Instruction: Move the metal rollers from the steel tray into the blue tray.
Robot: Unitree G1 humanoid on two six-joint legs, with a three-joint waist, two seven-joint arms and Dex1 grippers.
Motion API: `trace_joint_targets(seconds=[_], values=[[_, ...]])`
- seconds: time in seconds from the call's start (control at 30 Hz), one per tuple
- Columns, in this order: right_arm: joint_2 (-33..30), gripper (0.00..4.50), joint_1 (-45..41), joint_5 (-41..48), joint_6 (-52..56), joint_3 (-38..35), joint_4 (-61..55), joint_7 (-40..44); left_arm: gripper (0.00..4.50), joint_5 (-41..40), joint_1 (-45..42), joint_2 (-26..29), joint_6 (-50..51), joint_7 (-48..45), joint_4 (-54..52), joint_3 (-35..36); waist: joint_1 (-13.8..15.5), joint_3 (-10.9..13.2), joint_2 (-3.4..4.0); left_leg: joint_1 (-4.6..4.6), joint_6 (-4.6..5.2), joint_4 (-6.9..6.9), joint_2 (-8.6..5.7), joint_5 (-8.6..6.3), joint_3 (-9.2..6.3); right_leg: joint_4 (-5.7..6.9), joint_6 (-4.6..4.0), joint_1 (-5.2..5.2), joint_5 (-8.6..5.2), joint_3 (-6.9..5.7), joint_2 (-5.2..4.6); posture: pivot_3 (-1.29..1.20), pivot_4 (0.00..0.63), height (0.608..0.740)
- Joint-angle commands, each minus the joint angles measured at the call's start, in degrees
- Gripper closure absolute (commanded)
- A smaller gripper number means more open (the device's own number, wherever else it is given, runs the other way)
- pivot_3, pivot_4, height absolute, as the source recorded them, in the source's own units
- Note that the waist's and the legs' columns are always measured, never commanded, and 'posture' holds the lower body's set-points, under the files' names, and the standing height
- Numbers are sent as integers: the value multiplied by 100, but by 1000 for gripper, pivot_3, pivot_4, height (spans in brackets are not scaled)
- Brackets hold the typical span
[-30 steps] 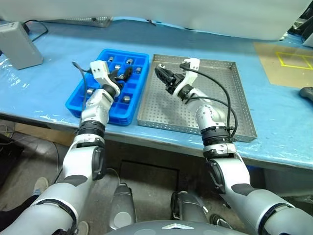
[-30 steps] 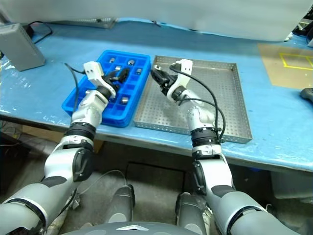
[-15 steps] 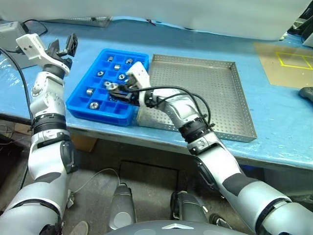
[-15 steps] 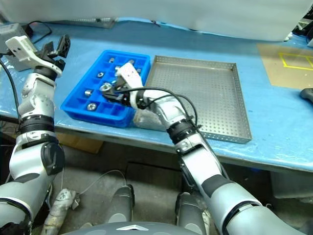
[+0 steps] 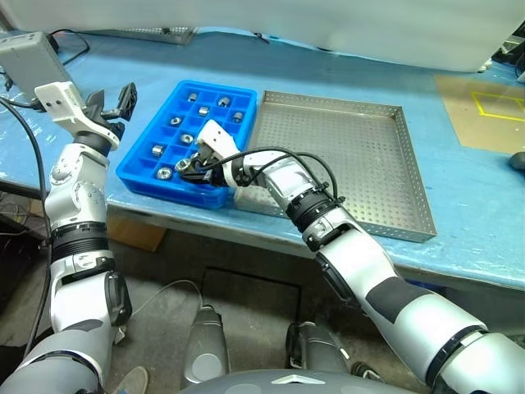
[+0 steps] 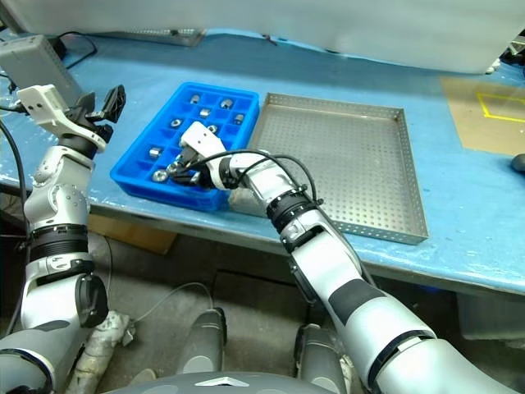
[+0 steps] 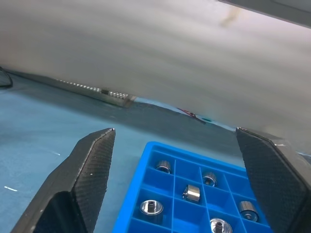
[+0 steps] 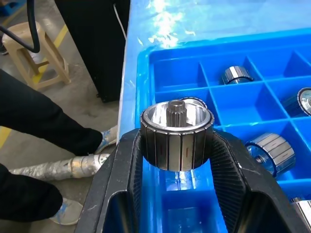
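My right gripper (image 5: pixel 184 166) is shut on a ribbed metal roller (image 8: pixel 177 129), holding it over the front-left compartments of the blue tray (image 5: pixel 215 84). Several other metal rollers (image 5: pixel 158 151) lie in separate compartments of that tray. The steel tray (image 5: pixel 344 156) lies just right of it, with its perforated floor bare. My left gripper (image 5: pixel 113 100) hangs open in the air left of the blue tray, with nothing between its fingers (image 7: pixel 87 179).
A grey box (image 5: pixel 29 57) stands at the table's back left. A brown board with yellow lines (image 5: pixel 484 107) lies at the back right. Beyond the table's edge are a person's dark-trousered legs (image 8: pixel 43 136) and a wooden stool (image 8: pixel 36 53).
My right gripper swung left from the steel tray to the blue tray's front, carrying the roller. My left gripper drew away from the blue tray, left and upward, staying open.
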Motion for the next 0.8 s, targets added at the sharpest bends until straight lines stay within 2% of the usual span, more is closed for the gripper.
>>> trace_joint_targets(seconds=[0.03,0.33,0.4,0.53,0.63,0.8], values=[[-79,2898,-199,-78,-142,-92,3,247,297,-125,10,84,70,11,-282,90,2,0,0,-1,0,0,0,0,0,0,0,0,0,0,0,196,150,740],[-302,2898,-308,-292,-251,-196,325,434,297,-123,3,81,136,-10,-334,17,-3,0,0,-1,0,0,0,0,0,0,0,-1,0,0,2,184,150,740],[-351,2139,-317,-334,-280,-218,392,444,247,-120,-2,68,158,-28,-332,-7,-4,0,0,-1,0,0,0,0,0,0,0,-1,0,0,2,178,150,740],[-413,927,-303,-334,-301,-344,436,419,247,-158,-79,38,205,-127,-294,-66,-2,0,-1,-1,0,0,0,0,0,0,-1,-1,0,0,2,164,150,740],[-467,927,-231,-222,-288,-547,291,390,247,-216,-178,-8,252,-285,-276,-147,-1,-1,-1,-1,0,1,0,0,0,2,-1,-1,1,1,3,161,150,740],[-763,927,74,205,-314,-1330,-340,-51,247,-107,-443,-191,158,-777,16,-533,18,-1,-2,-3,2,6,-1,1,2,3,-3,-1,2,3,6,55,150,740]])
